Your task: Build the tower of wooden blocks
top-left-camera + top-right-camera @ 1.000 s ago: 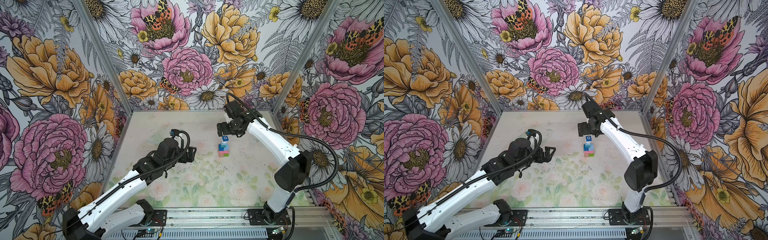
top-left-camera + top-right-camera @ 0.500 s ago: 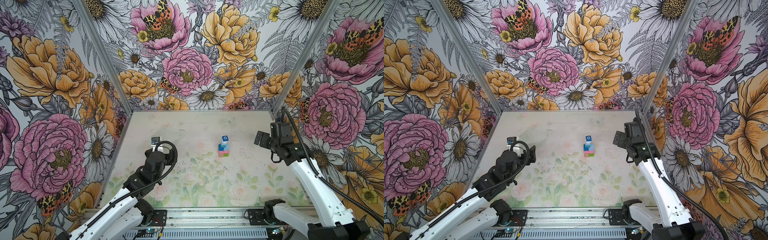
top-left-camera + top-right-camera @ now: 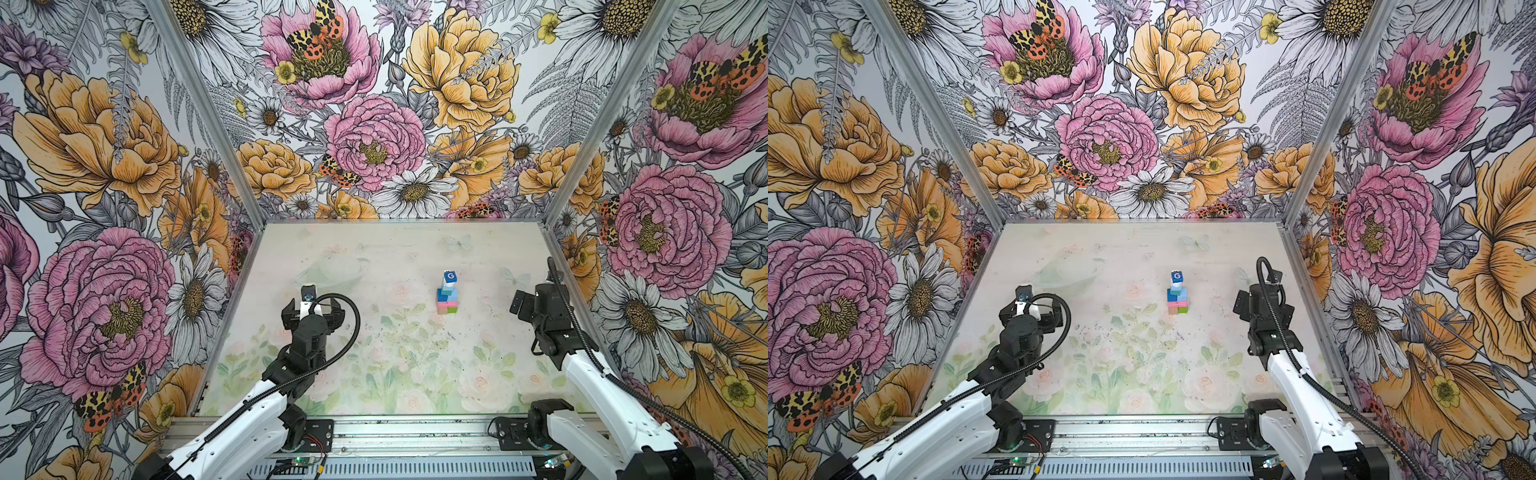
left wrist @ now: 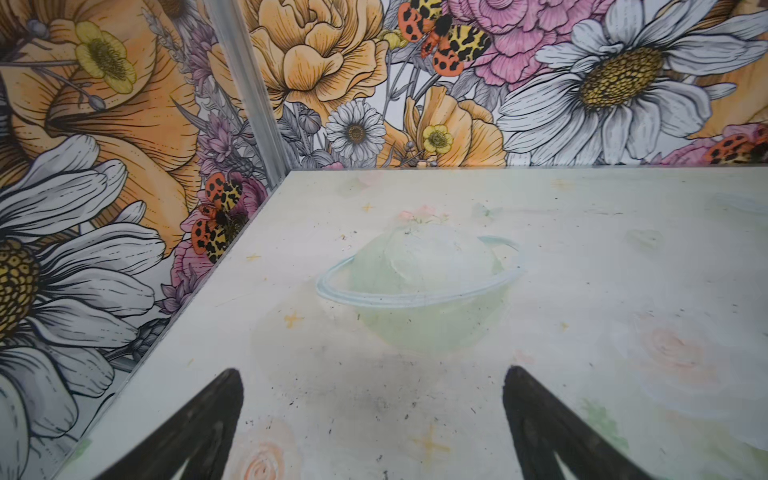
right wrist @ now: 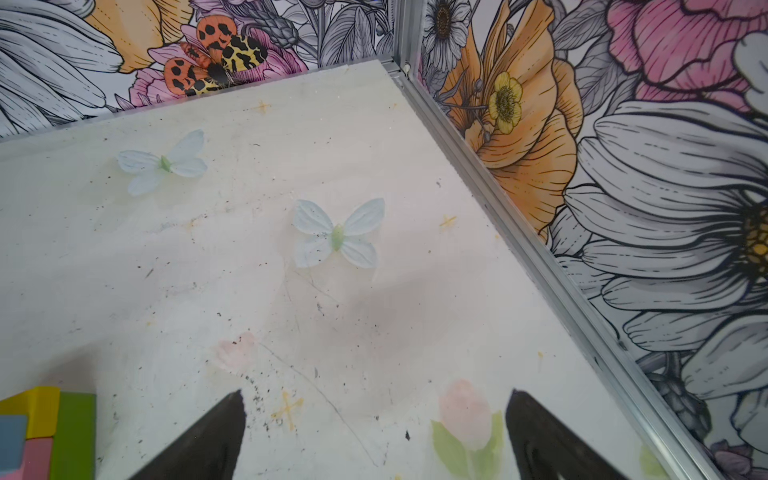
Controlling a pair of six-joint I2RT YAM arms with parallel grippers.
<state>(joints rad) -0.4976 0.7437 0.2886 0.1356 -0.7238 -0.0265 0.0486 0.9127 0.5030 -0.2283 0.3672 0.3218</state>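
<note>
The tower (image 3: 447, 293) stands upright on the table (image 3: 374, 257), right of centre, with its long axis vertical and the wider oblongs at the base. The G cube (image 3: 449, 276) caps it, letter facing the camera. Left gripper (image 4: 372, 370) and right gripper (image 5: 376, 392): jaws spread wide, empty, well apart from the tower.

In the right wrist view the tower (image 5: 77, 436) is cut off by the picture's edge: only yellow, green, pink and blue corners show. In both top views its lower blocks (image 3: 447, 308) are too small to count.
</note>
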